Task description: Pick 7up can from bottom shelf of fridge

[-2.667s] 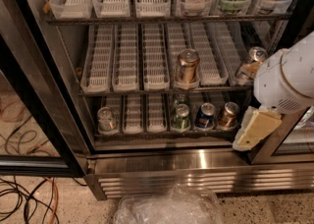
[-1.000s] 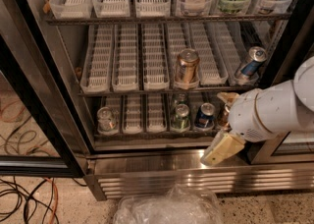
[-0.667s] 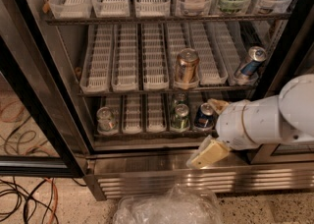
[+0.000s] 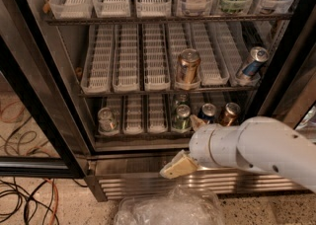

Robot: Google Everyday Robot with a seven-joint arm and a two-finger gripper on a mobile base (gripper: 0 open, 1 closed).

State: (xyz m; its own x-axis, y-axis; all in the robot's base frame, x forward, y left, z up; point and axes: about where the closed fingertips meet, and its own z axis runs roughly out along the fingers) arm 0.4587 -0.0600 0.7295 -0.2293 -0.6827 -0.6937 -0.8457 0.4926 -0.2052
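The 7up can, pale silver-grey, stands upright at the front left of the fridge's bottom shelf. My gripper hangs in front of the fridge, low and to the right of that can, level with the steel base. It is open and holds nothing. One cream finger points down-left, and the other's tip shows just right of the green can. The white arm comes in from the right and hides the shelf's right end.
A blue can and a copper can stand right of the green one. On the middle shelf are a gold can and a tilted blue can. Clear plastic lies on the floor, cables at left.
The arm has swung from the right side of the fridge leftward and downward. The gripper now sits before the base, closer to the bottom shelf's cans. No can has moved.
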